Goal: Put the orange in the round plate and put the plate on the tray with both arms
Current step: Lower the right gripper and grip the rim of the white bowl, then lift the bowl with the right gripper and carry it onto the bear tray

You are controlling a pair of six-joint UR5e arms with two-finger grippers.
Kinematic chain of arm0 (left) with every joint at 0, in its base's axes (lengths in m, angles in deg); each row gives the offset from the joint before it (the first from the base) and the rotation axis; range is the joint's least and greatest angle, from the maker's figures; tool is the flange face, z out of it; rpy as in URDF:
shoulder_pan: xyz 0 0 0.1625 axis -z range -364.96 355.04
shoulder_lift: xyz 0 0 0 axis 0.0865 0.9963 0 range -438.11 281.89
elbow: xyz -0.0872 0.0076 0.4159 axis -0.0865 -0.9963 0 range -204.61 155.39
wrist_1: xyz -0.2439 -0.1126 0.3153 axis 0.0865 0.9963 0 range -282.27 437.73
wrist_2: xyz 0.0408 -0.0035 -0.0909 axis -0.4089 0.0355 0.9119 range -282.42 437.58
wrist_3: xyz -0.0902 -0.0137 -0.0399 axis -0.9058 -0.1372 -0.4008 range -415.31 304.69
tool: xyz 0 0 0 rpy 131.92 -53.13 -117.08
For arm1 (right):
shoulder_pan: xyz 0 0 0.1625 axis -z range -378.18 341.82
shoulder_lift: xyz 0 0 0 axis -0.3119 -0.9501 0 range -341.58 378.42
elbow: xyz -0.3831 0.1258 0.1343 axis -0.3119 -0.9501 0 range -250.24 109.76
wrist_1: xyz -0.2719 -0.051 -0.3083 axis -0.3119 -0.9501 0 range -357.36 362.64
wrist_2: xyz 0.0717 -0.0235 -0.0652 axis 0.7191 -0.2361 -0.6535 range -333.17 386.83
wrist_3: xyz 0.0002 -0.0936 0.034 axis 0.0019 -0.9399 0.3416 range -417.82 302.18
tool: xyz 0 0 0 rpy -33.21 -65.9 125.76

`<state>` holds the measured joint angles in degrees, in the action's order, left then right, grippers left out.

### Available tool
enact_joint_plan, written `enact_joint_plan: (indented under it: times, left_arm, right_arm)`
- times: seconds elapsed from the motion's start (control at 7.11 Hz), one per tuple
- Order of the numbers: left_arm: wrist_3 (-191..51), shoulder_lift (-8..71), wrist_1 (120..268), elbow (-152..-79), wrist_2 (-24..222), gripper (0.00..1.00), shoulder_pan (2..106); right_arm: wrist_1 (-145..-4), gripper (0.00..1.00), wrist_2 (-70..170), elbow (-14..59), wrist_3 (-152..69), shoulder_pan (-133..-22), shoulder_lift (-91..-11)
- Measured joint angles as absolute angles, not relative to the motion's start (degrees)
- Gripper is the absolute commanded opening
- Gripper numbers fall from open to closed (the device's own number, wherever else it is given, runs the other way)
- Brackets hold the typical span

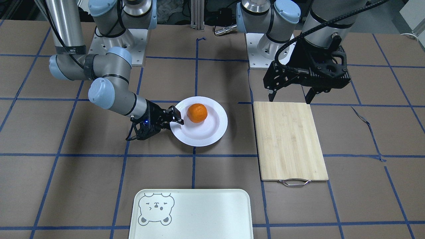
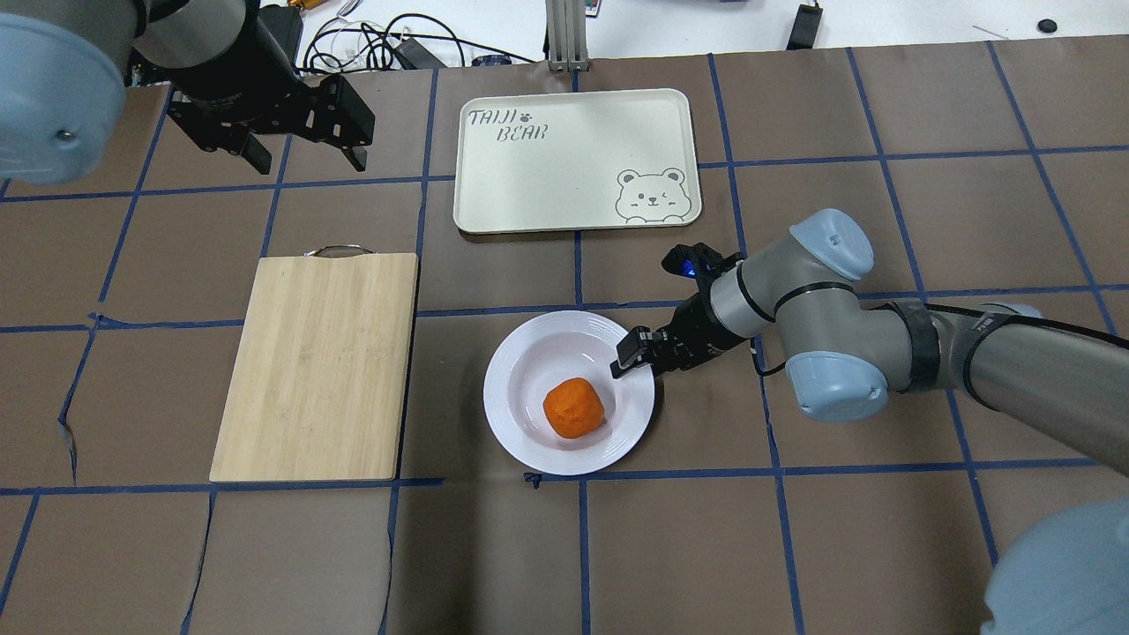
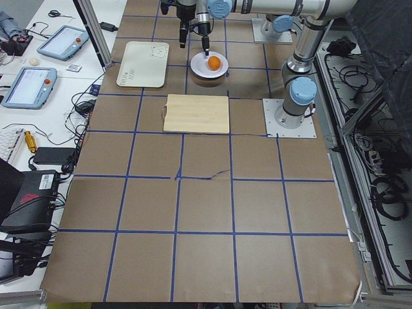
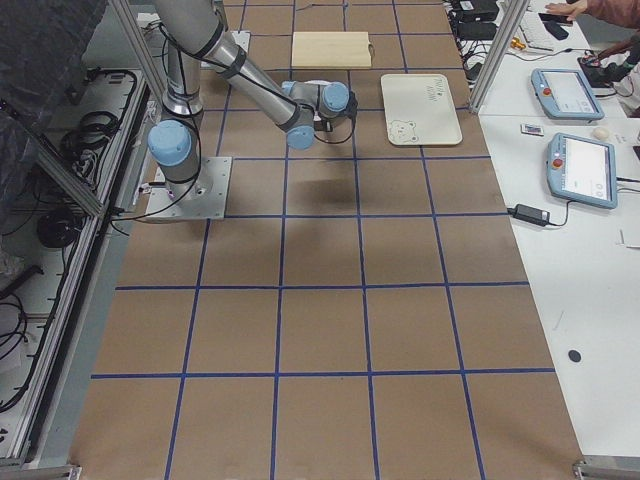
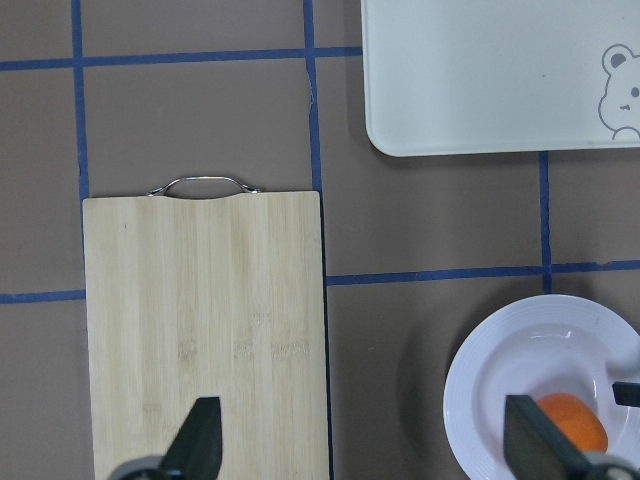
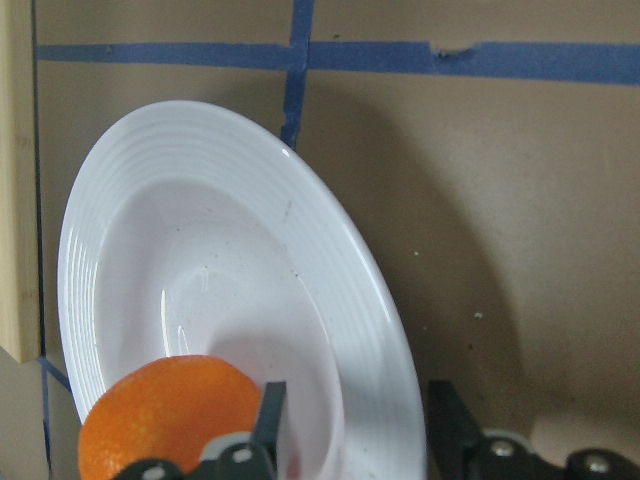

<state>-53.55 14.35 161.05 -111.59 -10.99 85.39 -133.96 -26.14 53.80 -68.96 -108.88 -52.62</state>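
Jaws on my right gripper [image 2: 633,353] gape around the plate [image 2: 529,423] rim, not pinching yet. My left gripper [image 1: 291,98] hangs wide open. Orange [image 2: 573,407] sits in the plate, just past my right jaws. A tilted lift could roll it out.

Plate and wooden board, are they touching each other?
Apart. The overhead view shows a strip of bare table between the round plate and the bamboo cutting board.
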Motion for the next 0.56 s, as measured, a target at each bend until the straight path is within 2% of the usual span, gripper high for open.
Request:
enact_joint_plan:
  times: [0.56]
  left_arm:
    - [-53.6, 14.3, 161.1, -111.6, -11.0, 1.0, 85.4]
  right_arm:
    - [-134.1, 0.0, -25.8, 53.6, -69.2, -108.8, -52.8]
